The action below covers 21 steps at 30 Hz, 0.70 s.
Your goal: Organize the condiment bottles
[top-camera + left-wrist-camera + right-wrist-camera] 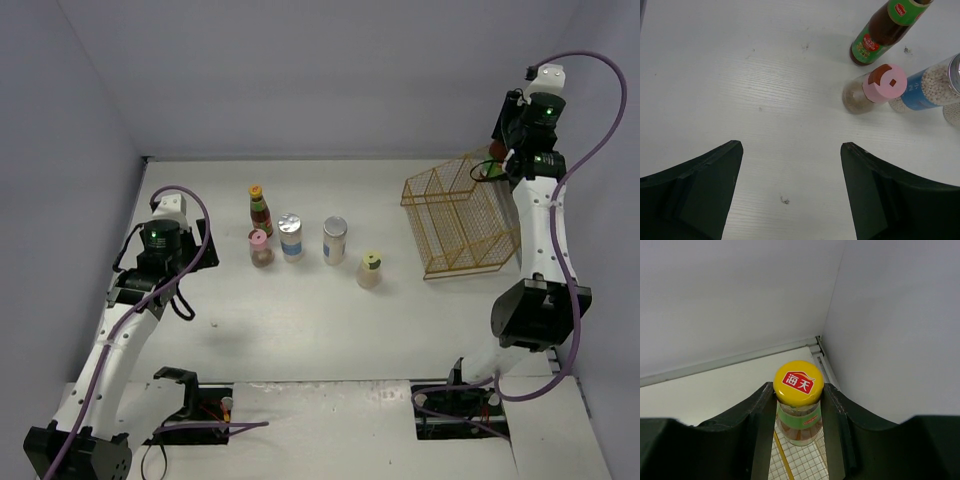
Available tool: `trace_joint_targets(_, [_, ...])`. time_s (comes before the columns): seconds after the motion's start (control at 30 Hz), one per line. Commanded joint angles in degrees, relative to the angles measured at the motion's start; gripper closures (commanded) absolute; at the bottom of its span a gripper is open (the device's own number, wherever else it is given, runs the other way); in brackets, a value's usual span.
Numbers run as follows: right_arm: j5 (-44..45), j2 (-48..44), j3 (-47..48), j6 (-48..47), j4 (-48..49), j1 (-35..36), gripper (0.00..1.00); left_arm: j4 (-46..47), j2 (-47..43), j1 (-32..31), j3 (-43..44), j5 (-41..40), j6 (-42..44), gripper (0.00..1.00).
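Yellow-capped, slim dark sauce bottle (798, 412) is clamped in the right gripper (798, 392) at the top view's upper right, over the gold wire basket (440, 190). Five other condiment bottles (291, 236) are grouped at centre. The left gripper (791, 146) is seen spread apart at centre left, nothing held.

The sauce bottle (799, 422) has a yellow cap (798, 382) with a red badge — white characters 海天. Print on the other sauce bottle (887, 27) (red-and-green labels) is unreadable.
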Motion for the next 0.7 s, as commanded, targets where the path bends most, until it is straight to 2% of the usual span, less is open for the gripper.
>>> trace_joint_targets(0.0, [1.1, -0.7, -1.0, 0.7, 14.0, 0.1, 1.0, 2.4, -0.5, 0.2, 1.6, 0.5, 0.0, 0.2])
trace_joint_targets(0.2, [5.1, -2.4, -7.0, 2.7, 20.3, 1.0, 1.0, 2.4, -0.6, 0.2, 1.6, 0.6, -0.1, 0.2])
trace_joint_targets(0.67, [8.6, -3.2, -9.7, 4.2, 19.5, 4.3, 1.0, 2.3, -0.8, 0.3, 1.6, 0.8, -0.2, 0.2])
